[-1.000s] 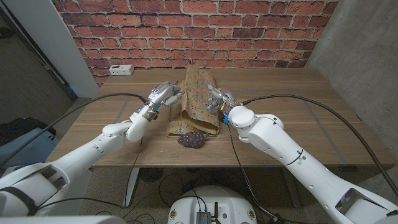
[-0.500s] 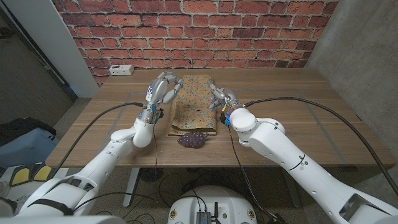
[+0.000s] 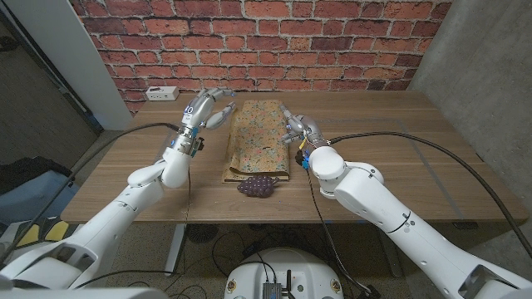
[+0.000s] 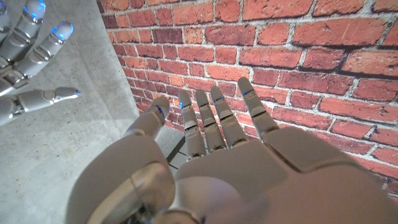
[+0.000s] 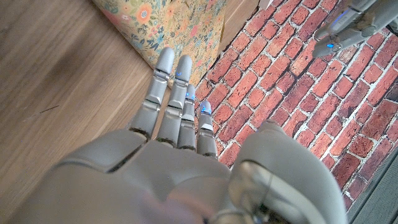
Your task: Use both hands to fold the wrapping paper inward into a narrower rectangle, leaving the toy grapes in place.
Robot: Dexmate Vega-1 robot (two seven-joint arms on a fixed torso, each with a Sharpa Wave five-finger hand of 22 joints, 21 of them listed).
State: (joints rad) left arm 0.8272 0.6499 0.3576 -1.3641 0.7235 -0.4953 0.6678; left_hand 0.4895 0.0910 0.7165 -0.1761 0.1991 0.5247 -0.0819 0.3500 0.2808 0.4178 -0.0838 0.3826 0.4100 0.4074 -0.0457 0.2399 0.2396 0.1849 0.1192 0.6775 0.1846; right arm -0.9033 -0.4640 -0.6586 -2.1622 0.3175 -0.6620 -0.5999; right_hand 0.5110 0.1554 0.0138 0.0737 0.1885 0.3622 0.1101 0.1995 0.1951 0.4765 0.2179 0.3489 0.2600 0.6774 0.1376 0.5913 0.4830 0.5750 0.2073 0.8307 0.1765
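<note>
The floral wrapping paper (image 3: pixel 258 138) lies on the wooden table (image 3: pixel 391 141) as a narrow folded strip running front to back. The dark purple toy grapes (image 3: pixel 256 186) sit at its near end, close to the table's front edge. My left hand (image 3: pixel 205 110) is raised left of the paper's far end, fingers spread and holding nothing. My right hand (image 3: pixel 297 129) is at the paper's right edge, fingers straight and empty. The right wrist view has that hand (image 5: pixel 168 149) beside the paper (image 5: pixel 168 25). In the left wrist view my left hand (image 4: pixel 211 155) faces the brick wall.
A white power strip (image 3: pixel 160 93) lies at the table's back left corner. The brick wall (image 3: pixel 332 41) stands right behind the table. Black cables trail along both arms. Bare wood stretches left and right of the paper.
The paper stood up in a tent-like fold a second ago and now lies flat as a narrow strip. My left hand let go and rose to the left; my right hand drew back to the paper's right edge.
</note>
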